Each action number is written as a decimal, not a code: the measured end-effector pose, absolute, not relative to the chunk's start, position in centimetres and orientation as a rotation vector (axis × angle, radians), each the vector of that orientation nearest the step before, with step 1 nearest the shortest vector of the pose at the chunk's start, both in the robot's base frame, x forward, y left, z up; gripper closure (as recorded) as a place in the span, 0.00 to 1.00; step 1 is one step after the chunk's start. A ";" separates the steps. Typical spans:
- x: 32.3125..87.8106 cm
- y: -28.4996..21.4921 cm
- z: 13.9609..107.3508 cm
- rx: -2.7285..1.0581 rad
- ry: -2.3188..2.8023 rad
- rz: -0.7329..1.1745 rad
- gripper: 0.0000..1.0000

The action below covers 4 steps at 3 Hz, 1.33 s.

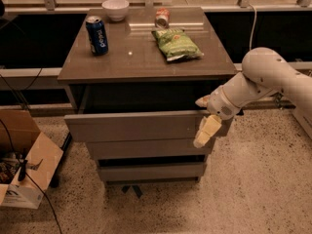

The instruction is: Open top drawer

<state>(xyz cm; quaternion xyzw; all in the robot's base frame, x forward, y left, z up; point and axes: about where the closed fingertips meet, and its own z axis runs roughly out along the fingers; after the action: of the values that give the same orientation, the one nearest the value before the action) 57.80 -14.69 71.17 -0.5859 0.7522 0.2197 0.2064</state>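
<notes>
Four items on cabinet top (pixel 141 57): can (pixel 97 35), bowl (pixel 115 9), tin (pixel 162 18), green bag (pixel 177 44); tool (pixel 199 122) spread at top drawer's (pixel 131 126) right end.

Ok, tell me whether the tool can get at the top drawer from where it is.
Probably yes. The tool is right at the right end of the top drawer, whose front stands out past the tabletop; nothing lies between them.

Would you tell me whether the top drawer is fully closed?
No, the top drawer sticks out from the cabinet, with the hand at its right end.
</notes>
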 end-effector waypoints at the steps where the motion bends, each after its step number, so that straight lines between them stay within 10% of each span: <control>1: 58.5 -15.1 69.7 -1.624 2.125 0.639 0.04; 4: 57.8 -16.7 68.6 -1.590 2.190 0.659 0.73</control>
<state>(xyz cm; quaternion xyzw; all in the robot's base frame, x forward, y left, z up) 57.76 -16.69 68.64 -0.5617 0.7739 0.2329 0.1773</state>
